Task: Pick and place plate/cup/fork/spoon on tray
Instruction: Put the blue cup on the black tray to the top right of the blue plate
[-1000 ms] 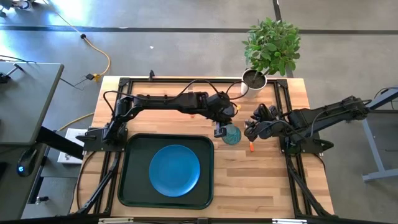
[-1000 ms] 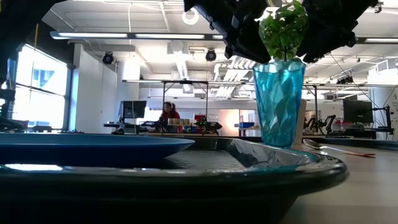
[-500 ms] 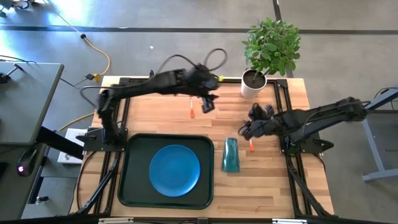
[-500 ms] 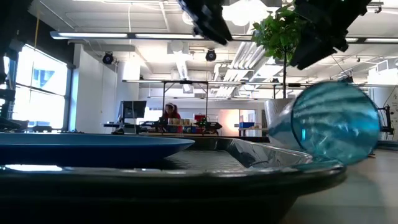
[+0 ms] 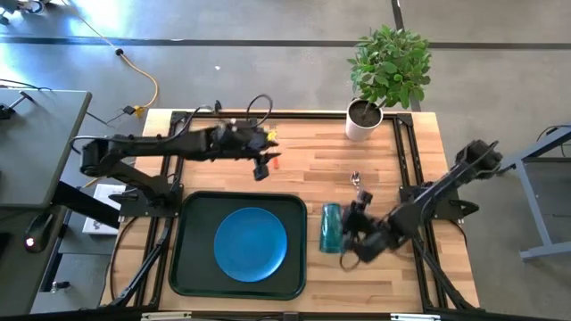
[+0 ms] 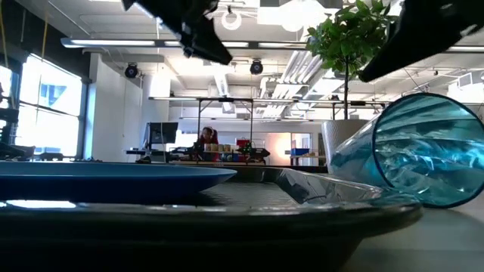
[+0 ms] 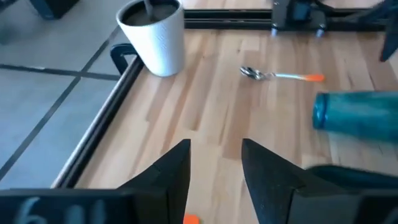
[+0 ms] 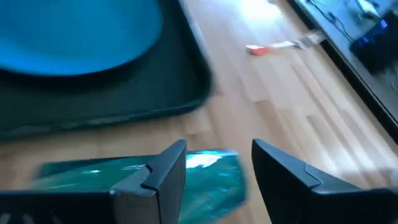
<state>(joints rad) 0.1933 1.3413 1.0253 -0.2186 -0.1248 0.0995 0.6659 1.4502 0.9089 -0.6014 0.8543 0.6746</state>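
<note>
The cup (image 5: 331, 227), upright a second ago, is now toppled on the worktop (image 5: 375, 267) beside the tray (image 5: 187, 267); re-grasping is probably required; the right end effector (image 5: 359, 239) is held open beside it; the left end effector (image 5: 260, 167), also open, has been withdrawn.

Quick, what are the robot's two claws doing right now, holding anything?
Left end effector: open, empty, above the bare wood.
Right end effector: open, holding nothing, right over the tipped cup.

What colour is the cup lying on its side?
The translucent teal-blue cup shows best in the low view.

Probably a lab: monitors (image 6: 162, 134), exposed ceiling ducts (image 6: 219, 79).
</note>
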